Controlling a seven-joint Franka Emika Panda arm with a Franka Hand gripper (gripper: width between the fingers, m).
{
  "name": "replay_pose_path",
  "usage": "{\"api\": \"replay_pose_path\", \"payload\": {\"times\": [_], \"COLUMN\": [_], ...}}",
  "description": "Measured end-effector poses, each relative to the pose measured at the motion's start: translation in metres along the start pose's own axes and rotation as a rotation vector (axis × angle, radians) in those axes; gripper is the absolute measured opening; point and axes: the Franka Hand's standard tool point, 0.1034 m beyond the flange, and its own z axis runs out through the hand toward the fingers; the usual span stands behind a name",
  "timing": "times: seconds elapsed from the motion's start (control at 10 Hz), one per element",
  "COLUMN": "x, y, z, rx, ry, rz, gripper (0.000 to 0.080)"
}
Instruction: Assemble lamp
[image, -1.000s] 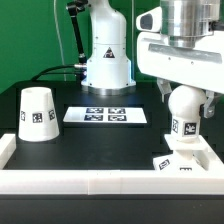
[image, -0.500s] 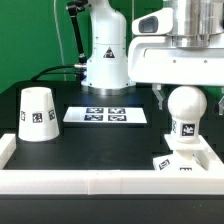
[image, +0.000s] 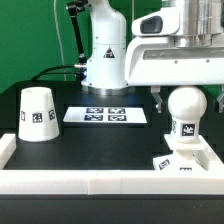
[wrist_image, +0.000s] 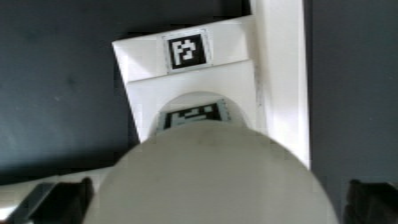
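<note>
The ball-shaped bulb stands upright on the small flat square base at the exterior view's right, by the front wall. My gripper is open just over the bulb's top, one finger on each side and apart from it. In the wrist view the bulb fills the foreground, over the tagged base; the dark fingertips flank it without touching. The cone shade stands alone at the exterior view's left.
The marker board lies in the middle of the black table. A white wall runs along the front and sides, and also shows in the wrist view beside the base. The arm's pedestal stands behind.
My gripper has turned at about the same height by the bulb's top. The bulb stays upright on the base. The shade has not moved.
</note>
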Motion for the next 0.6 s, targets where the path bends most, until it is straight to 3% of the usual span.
{"api": "replay_pose_path", "payload": {"times": [0.6], "x": [0.0046], "y": [-0.0006], "z": [0.0000], "rx": [-0.017], "ry": [0.036], "rz": [-0.552], "gripper": [0.0698]}}
